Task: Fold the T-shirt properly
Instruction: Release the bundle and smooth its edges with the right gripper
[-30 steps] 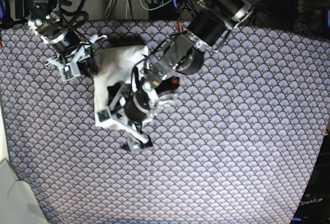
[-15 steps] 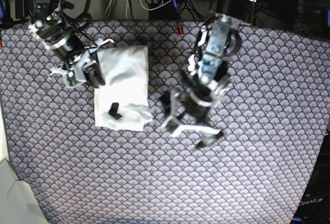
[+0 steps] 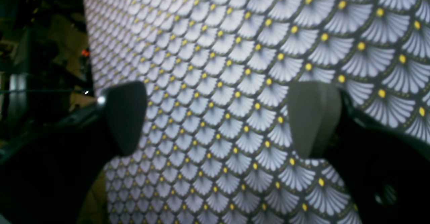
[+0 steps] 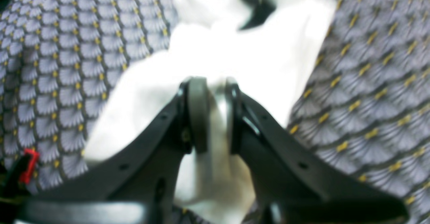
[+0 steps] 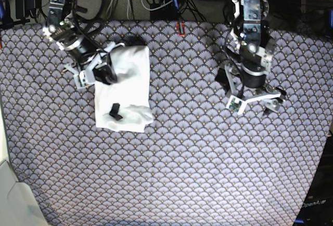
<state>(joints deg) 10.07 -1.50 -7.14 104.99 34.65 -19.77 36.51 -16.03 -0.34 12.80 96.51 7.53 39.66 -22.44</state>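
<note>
White cloth T-shirt point(image 5: 125, 88), folded, small dark tag point(image 5: 116, 112) uppermost: far left on scallop-patterned purple tablecloth point(image 5: 197, 174). Right gripper point(image 4: 211, 116): nearly shut but empty, above the shirt. Left gripper point(image 3: 218, 116): released, well apart, right.

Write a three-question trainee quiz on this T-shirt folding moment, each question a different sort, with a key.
1. True or false: the left claw is holding the T-shirt.
2. Which claw is shut on cloth? A) left B) right C) neither
3. Fill in: the small dark tag lies near the shirt's ____ end in the base view.

Key: 1 false, it is open over bare patterned table cover. 2 C, neither claw. 3 lower.
</note>
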